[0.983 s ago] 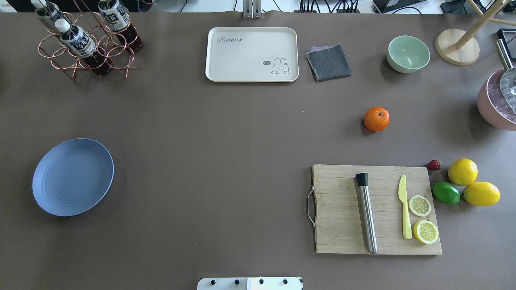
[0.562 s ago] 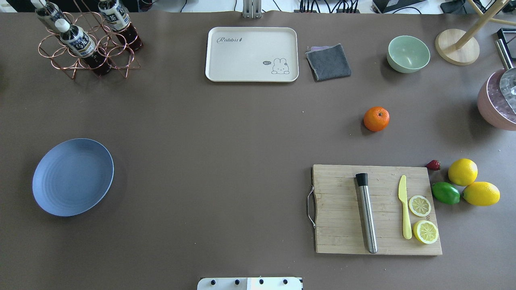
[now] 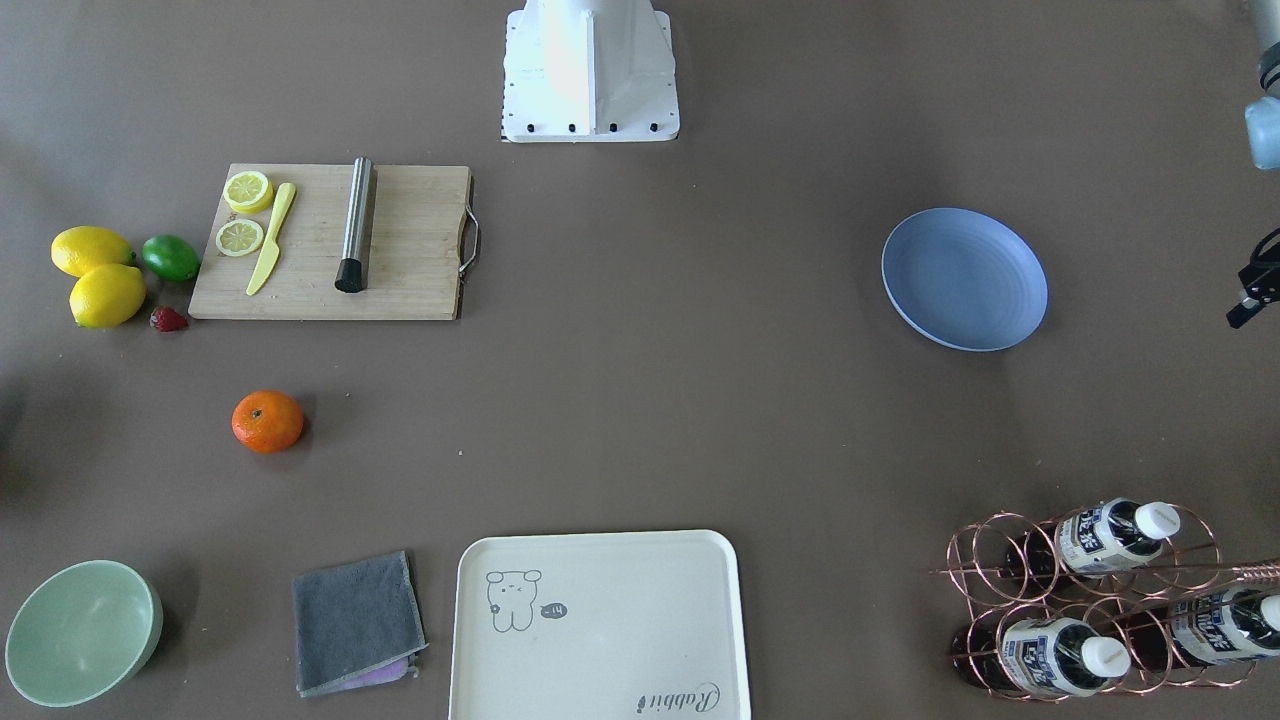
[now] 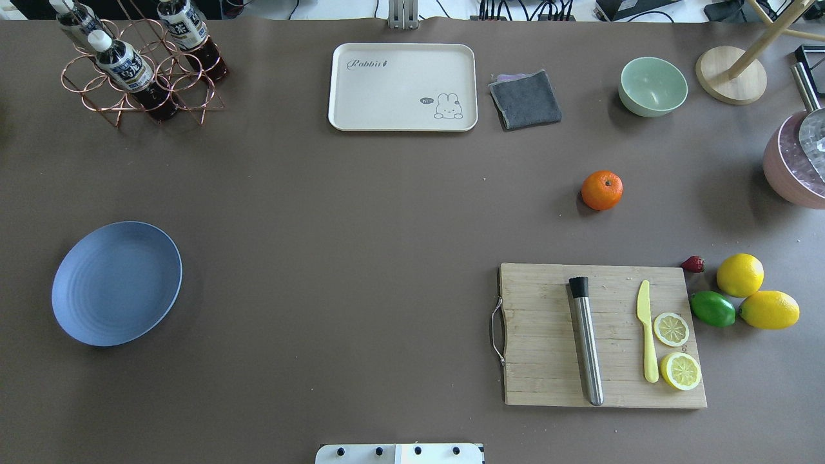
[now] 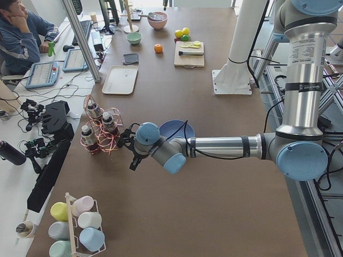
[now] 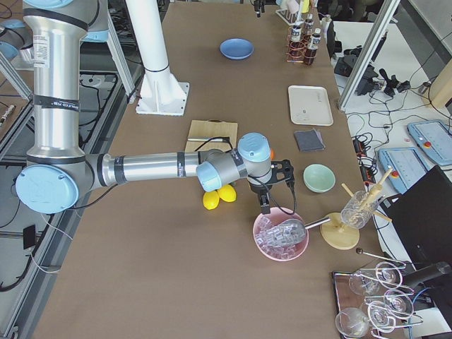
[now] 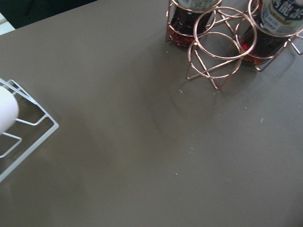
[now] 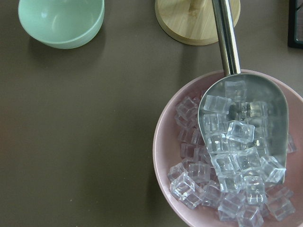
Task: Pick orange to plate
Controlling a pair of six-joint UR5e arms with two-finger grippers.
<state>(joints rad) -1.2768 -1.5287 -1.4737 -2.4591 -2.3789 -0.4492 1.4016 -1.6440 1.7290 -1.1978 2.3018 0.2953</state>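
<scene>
Right gripper [image 6: 265, 203], fully open, hangs well apart from the orange [image 4: 602, 190]; risk: an off-centre pinch rolls it, and the plate [image 4: 116, 283] lies far from it.

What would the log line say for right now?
step: pick not begun | small round orange fruit: on brown table, unheld | round light-blue plate: empty

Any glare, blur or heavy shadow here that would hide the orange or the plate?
Overhead exterior: even, soft light; orange and plate are sharp, with only faint shadows. Exterior front-facing: the white robot base is overexposed. Left wrist: slightly soft, the wire rack cropped at the top. Right wrist: sharp, with glints on the scoop and ice.
</scene>
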